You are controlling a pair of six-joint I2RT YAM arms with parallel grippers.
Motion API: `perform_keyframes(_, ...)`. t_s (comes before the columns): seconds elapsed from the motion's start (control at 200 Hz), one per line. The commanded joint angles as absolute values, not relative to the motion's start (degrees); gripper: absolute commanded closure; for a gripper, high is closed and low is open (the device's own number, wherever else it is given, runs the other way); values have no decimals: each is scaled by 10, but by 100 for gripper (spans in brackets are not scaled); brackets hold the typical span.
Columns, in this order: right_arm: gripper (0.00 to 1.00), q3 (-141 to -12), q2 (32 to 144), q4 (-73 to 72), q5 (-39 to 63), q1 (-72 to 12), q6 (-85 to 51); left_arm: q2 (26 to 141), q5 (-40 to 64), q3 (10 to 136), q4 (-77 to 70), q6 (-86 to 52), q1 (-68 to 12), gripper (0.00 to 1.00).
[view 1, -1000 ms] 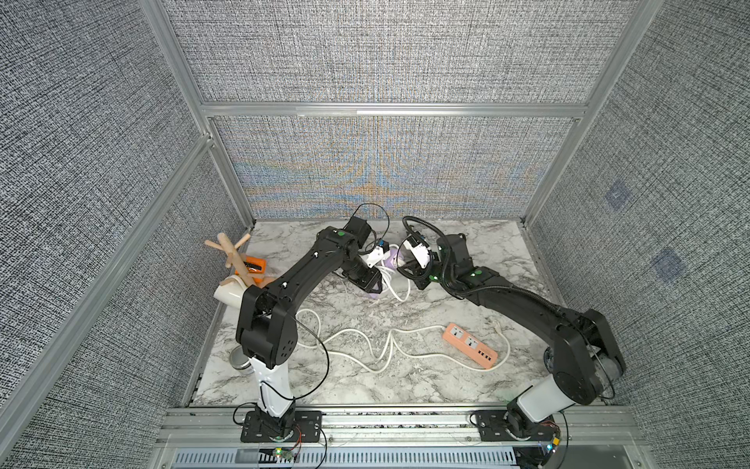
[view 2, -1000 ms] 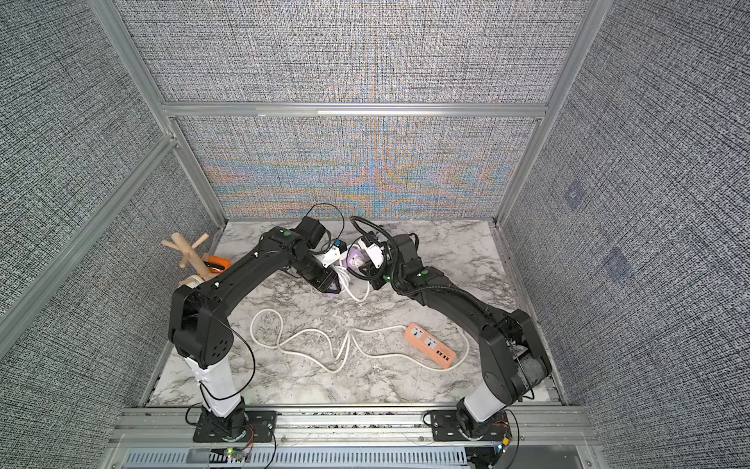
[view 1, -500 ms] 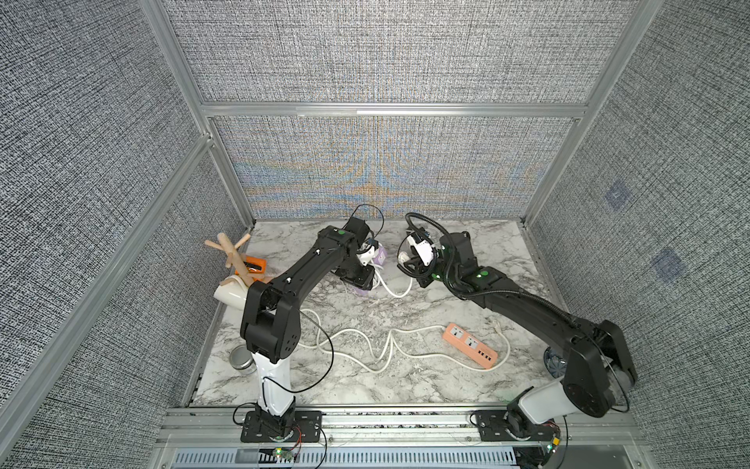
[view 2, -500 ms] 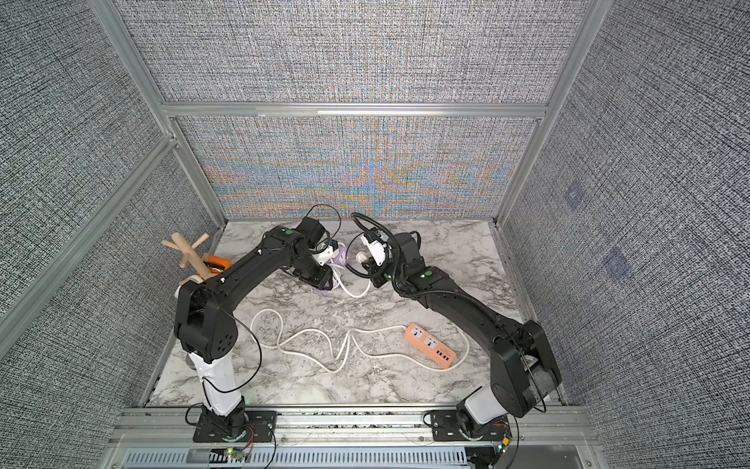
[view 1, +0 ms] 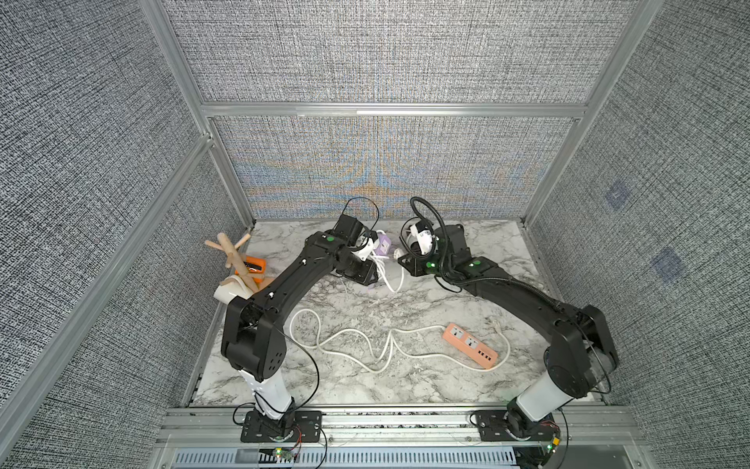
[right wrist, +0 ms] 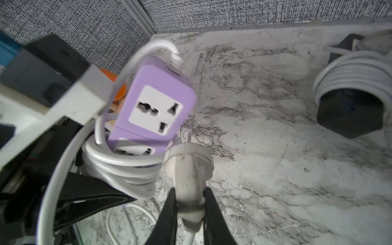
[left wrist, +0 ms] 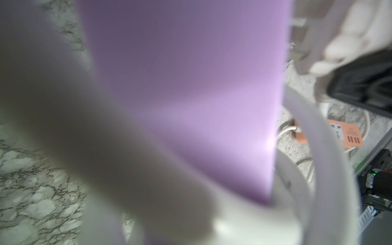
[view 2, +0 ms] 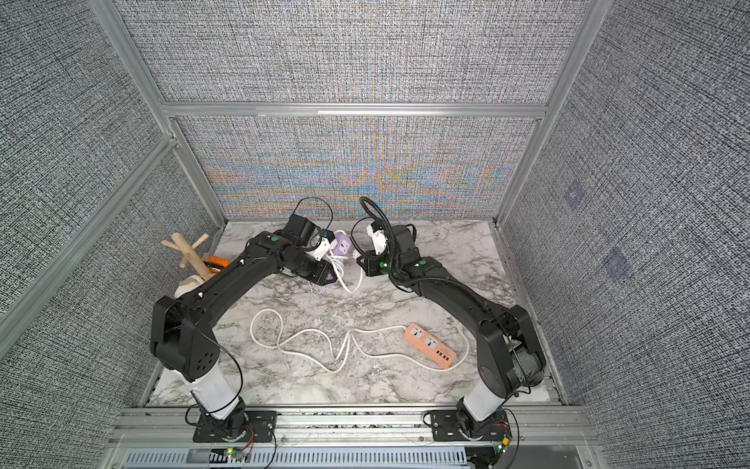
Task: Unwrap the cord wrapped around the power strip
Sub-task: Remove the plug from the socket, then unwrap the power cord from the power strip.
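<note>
Marble table (view 1: 406,385), near back edge: holds purple strip (right wrist: 157,99) in half-open left gripper (view 1: 374,260), pinches plug (right wrist: 188,165) in nearly closed right gripper (right wrist: 189,201); leaves several cord (right wrist: 118,165) loops still wrapped.

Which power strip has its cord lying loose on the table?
The orange power strip; the purple strip has its cord coiled around it.

Left wrist view: purple power strip (left wrist: 191,84) fills the frame, all blur, with blurred white cord (left wrist: 101,152) across it; the orange power strip (left wrist: 350,135) beyond it is half covered by a cord loop. Right wrist view: cord coils hide the purple power strip's lower half, and well apart from it a black cord-wrapped block (right wrist: 350,112) is cut by the frame edge.
</note>
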State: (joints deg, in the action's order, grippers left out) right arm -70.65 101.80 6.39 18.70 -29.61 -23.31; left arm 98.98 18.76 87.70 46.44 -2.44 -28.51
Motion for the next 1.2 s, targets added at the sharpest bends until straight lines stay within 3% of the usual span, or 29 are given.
perform_keyframes(0.0, 94, -693, 1020, 42, 216, -286, -306, 963, 232, 846, 371, -72, -285, 100)
perform_keyframes(0.29, 84, -712, 1056, 23, 269, -257, -334, 956, 343, 798, 295, -170, -286, 100)
perform_keyframes(0.485, 59, -753, 1092, 48, 291, -231, -324, 936, 390, 759, 229, -230, -286, 100)
perform_keyframes(0.836, 38, -741, 1020, 106, 290, -221, -286, 943, 367, 719, 154, -300, -286, 100)
perform_keyframes(1.191, 20, -749, 1008, 119, 305, -284, -260, 955, 352, 698, 56, -353, -292, 100)
